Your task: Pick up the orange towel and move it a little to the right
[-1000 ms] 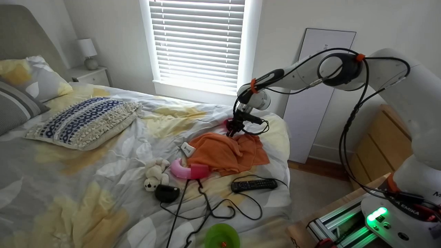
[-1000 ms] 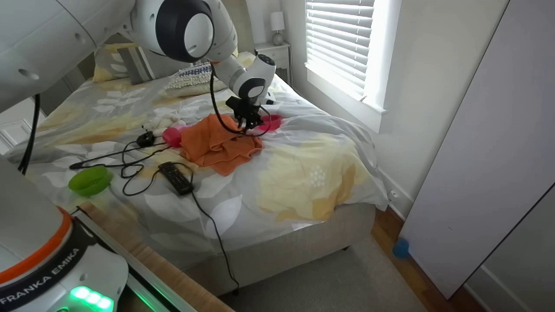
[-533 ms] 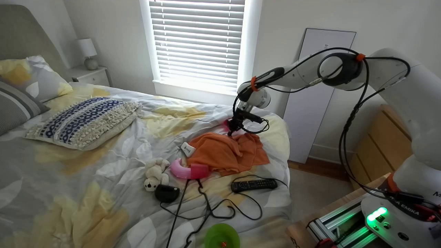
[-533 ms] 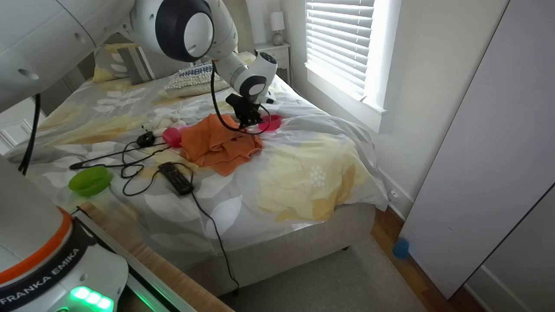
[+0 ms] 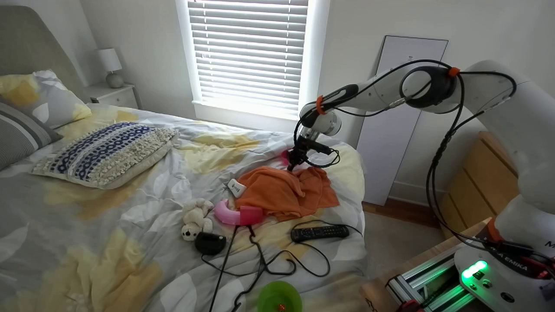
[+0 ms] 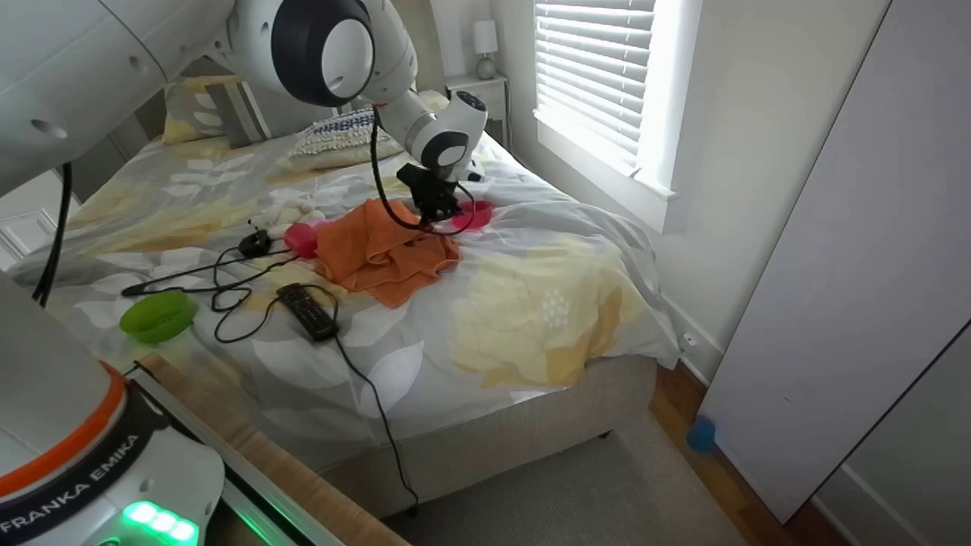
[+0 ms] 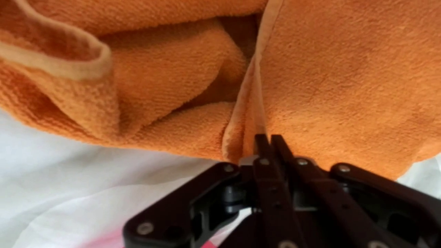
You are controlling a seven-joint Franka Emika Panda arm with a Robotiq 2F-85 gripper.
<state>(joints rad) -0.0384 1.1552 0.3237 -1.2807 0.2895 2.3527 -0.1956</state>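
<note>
The orange towel [image 5: 273, 190] lies crumpled on the bed near its foot. It also shows in an exterior view [image 6: 368, 246] and fills most of the wrist view [image 7: 344, 75]. My gripper [image 5: 291, 168] points down at the towel's window-side edge, also seen in an exterior view [image 6: 426, 224]. In the wrist view the two black fingertips [image 7: 269, 137] are almost together, with a narrow gap. A pale hem of the towel runs straight into the fingertips, which appear to pinch it. The tip contact is partly hidden. The towel rests on the bed.
A pink bowl [image 6: 474, 216] stands just behind the gripper. Around the towel lie a white object [image 5: 236, 188], a pink ring [image 5: 226, 213], a plush toy [image 5: 196, 219], a black box [image 5: 210, 243], a remote [image 5: 320, 233] and cables. A green bowl [image 5: 279, 297] stands at the near side.
The fingers, spread apart a second ago, have come together at the towel's edge. The wrist has shifted and risen very slightly. The towel has hardly moved.
</note>
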